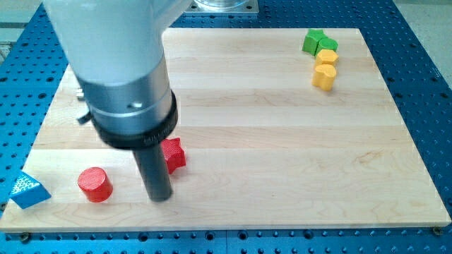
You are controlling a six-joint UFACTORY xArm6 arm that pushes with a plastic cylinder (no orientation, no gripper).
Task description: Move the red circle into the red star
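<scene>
Bench (282,141) filled most of view, pale wood. Arm (120,77) came down from view's top left, near upright, wide grey body above dark rod. No gripper fitted (plain rod, nothing held). My tip (159,198) rested on bench between red circle (94,184), at view's left, and red star (173,154), just beside rod's right. Blue block (25,190) at bench's left corner. Green star (313,41), two yellow blocks (325,68) clustered top right.

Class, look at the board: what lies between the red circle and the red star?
In the camera view, my tip stands between the red circle at its left and the red star, partly hidden behind the rod. Otherwise only bare wood.
</scene>
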